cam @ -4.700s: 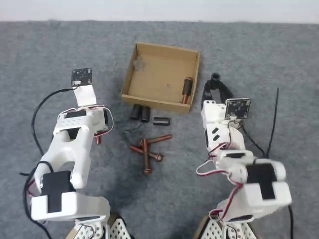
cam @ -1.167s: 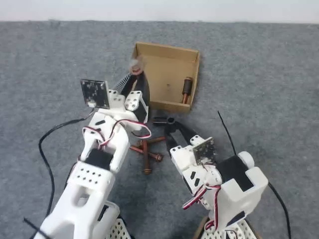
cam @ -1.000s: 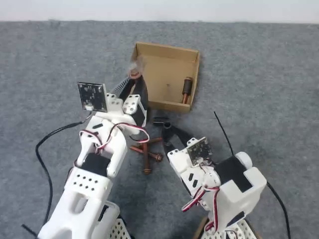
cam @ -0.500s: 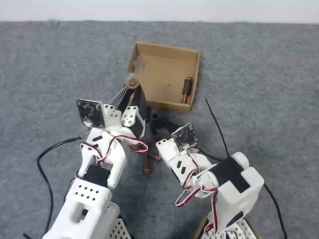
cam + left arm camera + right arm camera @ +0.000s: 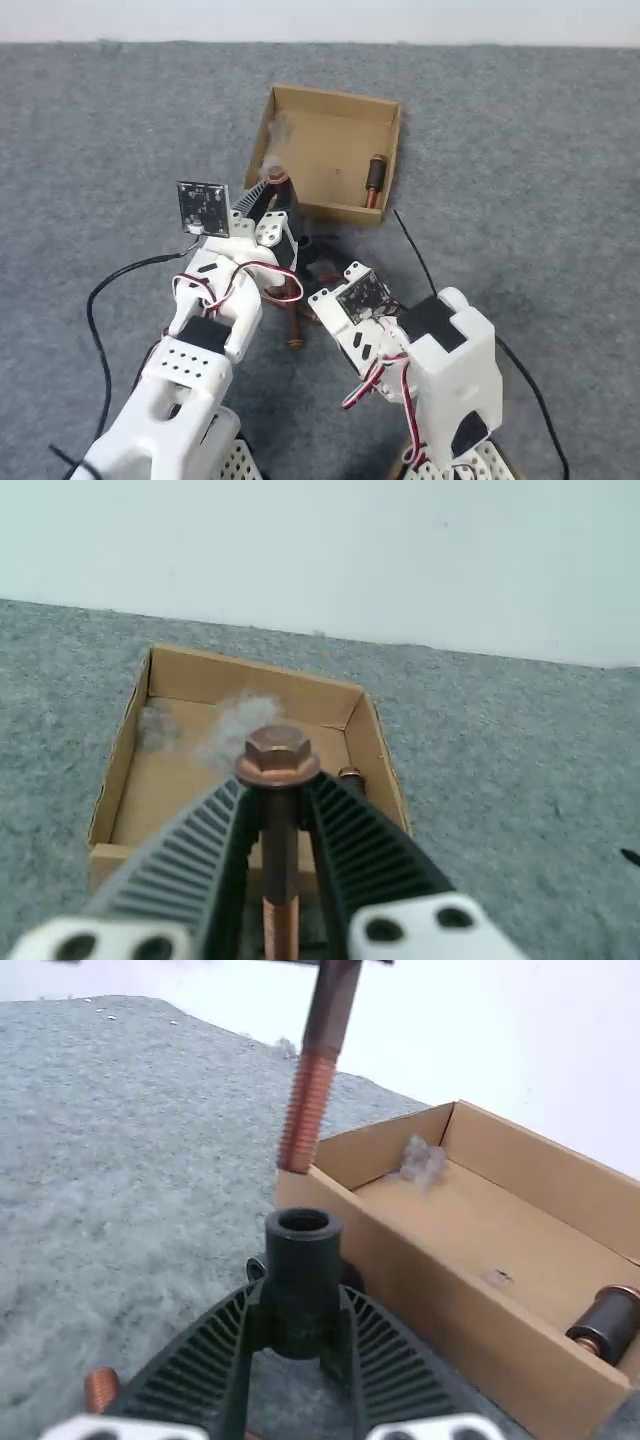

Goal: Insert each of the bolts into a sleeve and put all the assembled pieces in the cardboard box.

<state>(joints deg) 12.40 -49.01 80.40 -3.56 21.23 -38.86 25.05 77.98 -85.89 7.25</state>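
Observation:
My left gripper [image 5: 277, 798] is shut on a copper bolt [image 5: 278, 760], hex head up and threaded end pointing down; from above they sit at the left gripper [image 5: 274, 196] and the bolt [image 5: 276, 178], just in front of the cardboard box [image 5: 285, 104]. An upright black sleeve [image 5: 302, 1272] stands in my right gripper [image 5: 301, 1305], which is shut on it. The bolt [image 5: 311, 1090] hangs with its tip just above the sleeve's open mouth, slightly off to one side. One assembled bolt-and-sleeve piece [image 5: 375, 180] lies in the box.
Loose copper bolts [image 5: 293, 330] lie on the grey carpet between the two arms, partly hidden by them; one bolt end [image 5: 100, 1390] lies beside the right gripper. The box wall [image 5: 420, 1290] stands close behind the sleeve. Open carpet lies to the far left and right.
The right arm has swung left with the sleeve, bringing it under the bolt. The left gripper has risen and moved towards the box, still holding the bolt.

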